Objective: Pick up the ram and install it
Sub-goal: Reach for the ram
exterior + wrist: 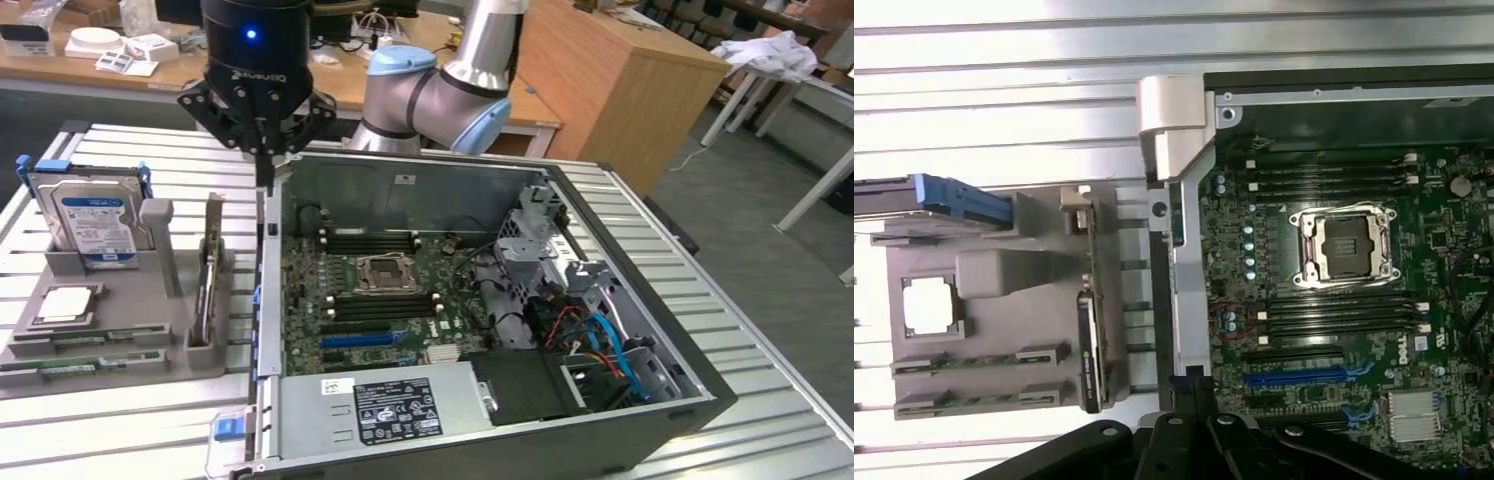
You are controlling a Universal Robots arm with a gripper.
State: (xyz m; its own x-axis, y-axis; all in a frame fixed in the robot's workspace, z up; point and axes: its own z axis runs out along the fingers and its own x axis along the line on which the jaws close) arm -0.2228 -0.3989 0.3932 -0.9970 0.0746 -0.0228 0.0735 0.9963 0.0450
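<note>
Green and thin, the ram [94, 367] [979, 396] stands on its long edge in a slot of the grey tray [134, 300] [1004, 275], on the tray side nearest the bench's front edge. A second stick [107, 341] [979, 358] lies parallel just beside it. Behind them in the same tray sit a square processor [67, 305] [929, 305], an upright card [210, 280] [1089, 350] and, standing at the far end, a blue-labelled hard drive [96, 225] [954, 195].

The tray rests on a ribbed aluminium bench [727, 310] [1004, 80], toward the edge on the exterior view's left. Just beside it an open computer case [400, 185] [1184, 260] takes up the middle and runs nearly to the opposite edge, its motherboard [347, 330] [1434, 240] facing up.

The claw [268, 185] [1189, 388] hangs from the arm [454, 90] over the case wall that faces the tray, near the case's far corner, well apart from the ram. Its fingers are pressed together and point down.

Bare ribbed surface shows beyond the tray's far end and along the front edge. Past the bench stand wooden desks [601, 80] on a dark floor [747, 200].
</note>
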